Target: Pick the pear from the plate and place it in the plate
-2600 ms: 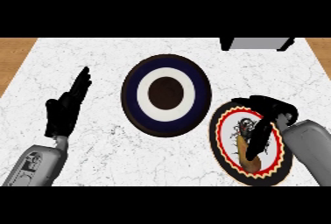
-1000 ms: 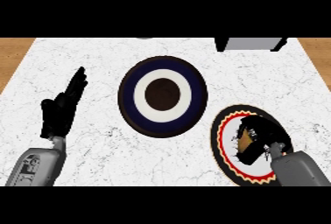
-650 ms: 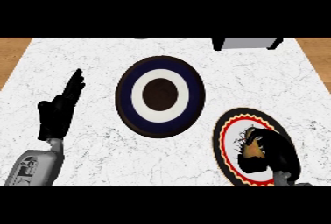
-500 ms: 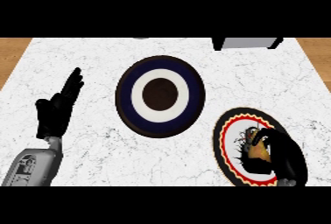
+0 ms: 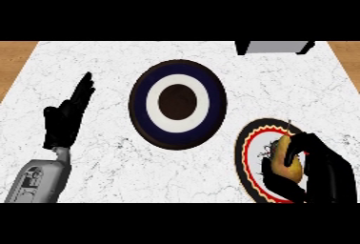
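Right hand (image 5: 327, 174) is at the lower right of the view, fingers and thumb curled round the pear (image 5: 290, 161). Thumb on the pear's left side, fingers (image 5: 304, 143) hooked over its top and right. So it's clamped on the pear, not open. Most of the yellow-brown pear shows between thumb and fingers; the hand hides only parts of it.

The pear is over the right half of the red-rimmed plate (image 5: 244, 151). Can't tell whether it touches the plate surface or is lifted off it: the angle is steep and the hand is in the way. The plate has a black outer edge, a zigzag band, a red ring and a pale centre with a dark scribbly motif just left of the pear. Its right and lower parts are covered by the hand or cut by the view's edge. It lies at the counter's near right.

Up and left of it is the bullseye plate (image 5: 178, 76): navy rim, white ring, dark brown centre. The two plates are near but apart, with a thin strip of counter between them.

Left hand (image 5: 63, 121) is at the view's left, open, fingers straight and pointing up and away, resting. It's well apart from both plates. Its grey forearm (image 5: 38, 178) runs down to the lower edge.

The counter (image 5: 105, 157) is white marble with grey veins. A grey box (image 5: 274, 46) sits at the far edge, upper right, cut off at the top. A wood-brown surface (image 5: 14, 62) shows past the counter at the far corners.
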Available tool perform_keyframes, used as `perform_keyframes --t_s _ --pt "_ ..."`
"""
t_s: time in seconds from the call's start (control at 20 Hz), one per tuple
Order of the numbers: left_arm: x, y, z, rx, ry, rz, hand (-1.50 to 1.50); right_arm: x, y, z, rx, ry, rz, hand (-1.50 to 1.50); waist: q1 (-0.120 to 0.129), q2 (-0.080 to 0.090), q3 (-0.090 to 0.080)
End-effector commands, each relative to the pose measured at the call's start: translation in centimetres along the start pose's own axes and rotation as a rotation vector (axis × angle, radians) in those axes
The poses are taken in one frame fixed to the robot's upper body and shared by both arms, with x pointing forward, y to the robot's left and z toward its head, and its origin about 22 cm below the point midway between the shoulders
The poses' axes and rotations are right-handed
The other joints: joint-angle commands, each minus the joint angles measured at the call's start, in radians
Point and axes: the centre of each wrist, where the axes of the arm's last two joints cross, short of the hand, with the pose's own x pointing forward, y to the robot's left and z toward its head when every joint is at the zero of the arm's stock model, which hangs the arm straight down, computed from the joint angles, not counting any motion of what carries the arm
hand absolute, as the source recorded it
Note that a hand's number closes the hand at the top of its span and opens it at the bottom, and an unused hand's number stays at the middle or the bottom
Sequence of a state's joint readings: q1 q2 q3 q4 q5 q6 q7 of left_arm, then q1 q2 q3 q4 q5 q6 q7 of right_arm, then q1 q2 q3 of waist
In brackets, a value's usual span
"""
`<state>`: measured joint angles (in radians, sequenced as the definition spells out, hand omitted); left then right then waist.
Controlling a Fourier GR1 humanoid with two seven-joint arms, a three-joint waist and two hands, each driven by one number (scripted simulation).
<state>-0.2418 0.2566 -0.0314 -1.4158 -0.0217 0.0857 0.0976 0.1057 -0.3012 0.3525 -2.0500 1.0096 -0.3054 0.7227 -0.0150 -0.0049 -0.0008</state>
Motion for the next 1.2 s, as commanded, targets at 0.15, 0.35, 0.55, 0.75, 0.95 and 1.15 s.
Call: perform_keyframes --t_s 0.15,0.35,0.55,0.75,0.95,1.15 --pt "0.0 0.5 -0.1 -0.02 -0.007 0.014 0.0 5.3 0.4 -1.5 0.039 -0.093 -0.161 1.5 0.021 0.006 0.001" --pt "2.1 -1.5 -1.0 -0.028 -0.025 0.012 0.0 9.5 0.9 -4.9 0.094 -0.08 -0.198 1.5 0.024 0.006 0.001" --pt "0.4 -0.3 0.3 -0.05 -0.011 0.005 0.0 12.0 7.2 -4.4 0.136 -0.095 -0.2 1.5 0.036 0.007 0.001" --pt "1.5 -0.4 -1.4 -0.019 -0.024 0.013 0.0 12.8 9.1 -9.2 0.153 -0.09 -0.217 1.5 0.031 0.009 0.001" --pt "1.2 -1.7 -1.3 -0.025 -0.029 -0.007 0.0 14.8 11.3 -10.1 0.21 -0.074 -0.056 1.5 0.033 0.01 0.001" --pt "1.5 -0.4 -1.1 -0.04 -0.03 0.007 0.0 14.1 15.0 -11.0 0.26 -0.026 0.037 1.5 0.05 0.014 0.001"
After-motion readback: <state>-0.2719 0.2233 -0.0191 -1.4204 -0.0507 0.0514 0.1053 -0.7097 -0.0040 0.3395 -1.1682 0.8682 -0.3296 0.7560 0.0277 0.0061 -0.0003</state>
